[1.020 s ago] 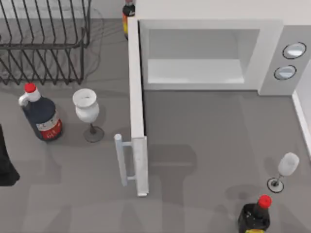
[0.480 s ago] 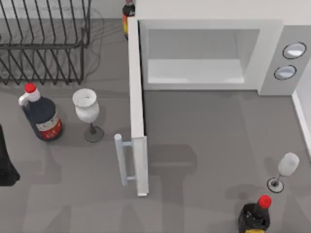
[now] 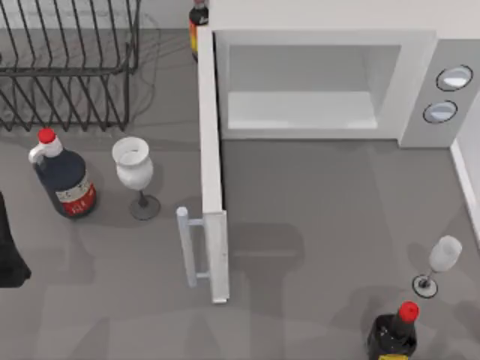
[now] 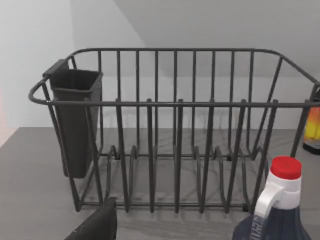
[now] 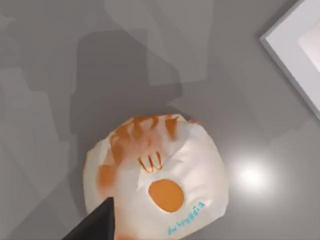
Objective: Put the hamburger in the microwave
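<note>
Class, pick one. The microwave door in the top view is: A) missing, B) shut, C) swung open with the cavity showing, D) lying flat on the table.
C: the door stands out from the microwave, so its white cavity shows.

Light is even and rather bright over the grey bench (image 3: 322, 217), with soft, pale shadows beside the microwave (image 3: 315, 82) door and the wine glasses. In the right wrist view a small white glare spot lies on the bench just beside the hamburger (image 5: 160, 180), and broad soft shadows cross it.
</note>
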Motion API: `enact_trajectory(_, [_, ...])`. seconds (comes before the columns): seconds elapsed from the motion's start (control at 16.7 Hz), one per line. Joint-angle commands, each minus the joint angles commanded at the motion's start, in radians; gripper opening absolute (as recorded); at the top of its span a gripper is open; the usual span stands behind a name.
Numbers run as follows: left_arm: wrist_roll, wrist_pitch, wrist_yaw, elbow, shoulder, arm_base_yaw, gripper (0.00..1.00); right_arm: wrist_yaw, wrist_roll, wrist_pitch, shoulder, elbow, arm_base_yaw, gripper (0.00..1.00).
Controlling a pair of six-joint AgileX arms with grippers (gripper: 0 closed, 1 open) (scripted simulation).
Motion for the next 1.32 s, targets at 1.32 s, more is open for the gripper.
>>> enact_trajectory(1.32, [0.0,0.0,0.0,0.0,0.0,0.0,1.0,0.003,-0.242,0.142,0.483,0.006,0.015,1.0])
